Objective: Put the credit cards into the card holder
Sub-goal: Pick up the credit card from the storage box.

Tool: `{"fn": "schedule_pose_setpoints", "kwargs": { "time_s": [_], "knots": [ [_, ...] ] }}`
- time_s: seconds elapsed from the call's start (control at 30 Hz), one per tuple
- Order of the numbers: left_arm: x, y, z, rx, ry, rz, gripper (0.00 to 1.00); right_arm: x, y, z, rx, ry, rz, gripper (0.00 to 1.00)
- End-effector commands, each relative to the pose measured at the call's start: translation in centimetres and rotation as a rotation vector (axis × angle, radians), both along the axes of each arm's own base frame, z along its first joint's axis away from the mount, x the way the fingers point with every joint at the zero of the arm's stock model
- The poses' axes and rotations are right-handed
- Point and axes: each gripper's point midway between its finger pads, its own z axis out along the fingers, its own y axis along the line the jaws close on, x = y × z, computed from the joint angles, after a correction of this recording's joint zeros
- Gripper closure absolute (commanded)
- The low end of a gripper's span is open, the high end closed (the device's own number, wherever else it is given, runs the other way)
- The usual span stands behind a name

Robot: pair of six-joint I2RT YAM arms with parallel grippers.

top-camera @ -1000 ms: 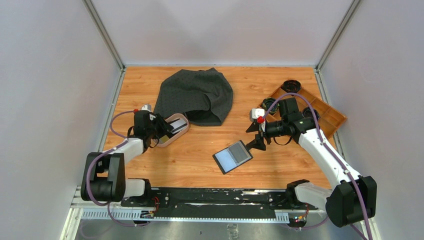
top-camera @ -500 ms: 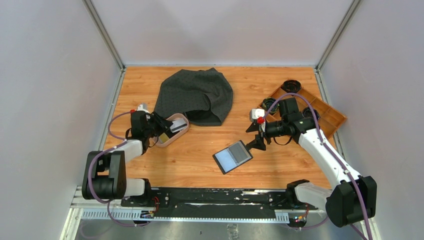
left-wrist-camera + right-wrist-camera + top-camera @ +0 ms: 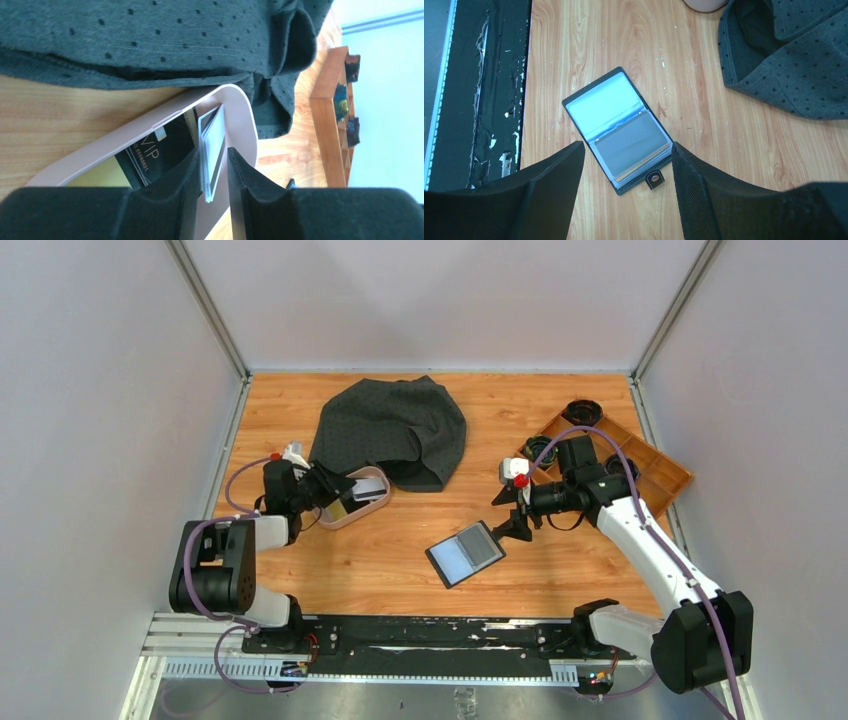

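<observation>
On the left of the worktop (image 3: 400, 540), down in the shallow pink dish (image 3: 375, 508): the left end effector (image 3: 345, 496), narrow, closing on a thin stack of credit cards (image 3: 212, 142) stood on edge, one finger (image 3: 175, 190) to each side. Flat on the dish floor beside that stack, a dark card marked VIP (image 3: 150, 155) and a yellowish card (image 3: 97, 177), neither of them gripped. Just behind the dish, close against its far rim, a crumpled dark dotted cloth (image 3: 390, 430). Near the middle of the worktop, well apart from the dish, the card holder (image 3: 466, 553), lying open and flat: a pale bluish pocket on one leaf, a grey card face in the pocket of the other with a tan edge showing under it, and a small snap tab (image 3: 654, 178) at the middle of one short edge in the right wrist view. Above the holder and slightly to its right, the right end effector (image 3: 515, 515), spread wide and holding nothing, fingers (image 3: 549, 190) clear of the holder on either side. At the far right edge, a long wooden compartment tray (image 3: 660, 472) with small dark items in some cells, too small to tell apart.
</observation>
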Motion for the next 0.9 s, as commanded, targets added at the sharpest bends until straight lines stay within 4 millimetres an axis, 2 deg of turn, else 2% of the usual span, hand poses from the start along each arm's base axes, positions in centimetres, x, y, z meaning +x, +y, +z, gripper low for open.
{"fn": "schedule_pose_setpoints", "kwargs": {
  "time_s": [0.0, 0.1, 0.2, 0.3, 0.57, 0.77, 0.87],
  "knots": [
    [0.4, -0.6, 1.9, -0.035, -0.097, -0.043, 0.77, -0.8, -0.1, -0.5, 0.004, 0.030, 0.017, 0.32],
    [0.4, -1.3, 2.9, -0.086, -0.131, -0.064, 0.78, -0.8, -0.1, -0.5, 0.003, 0.031, 0.017, 0.32],
    [0.5, -2.0, 3.4, -0.150, -0.146, -0.090, 0.70, -0.8, -0.1, -0.6, 0.003, 0.032, 0.017, 0.32],
    [0.4, -2.6, 2.9, -0.202, -0.134, -0.119, 0.65, -0.8, -0.1, -0.6, 0.003, 0.032, 0.017, 0.32],
    [0.6, -3.6, 2.2, -0.371, -0.120, -0.140, 0.62, -0.7, -0.1, -0.7, -0.001, 0.037, 0.017, 0.32],
    [0.6, -3.3, 0.3, -0.305, -0.048, -0.122, 0.52, -0.7, -0.1, -0.9, -0.003, 0.044, 0.017, 0.32],
    [0.9, -3.0, -0.3, -0.249, -0.016, -0.124, 0.52, -0.7, -0.1, -0.9, -0.005, 0.046, 0.017, 0.32]
  ]
}}
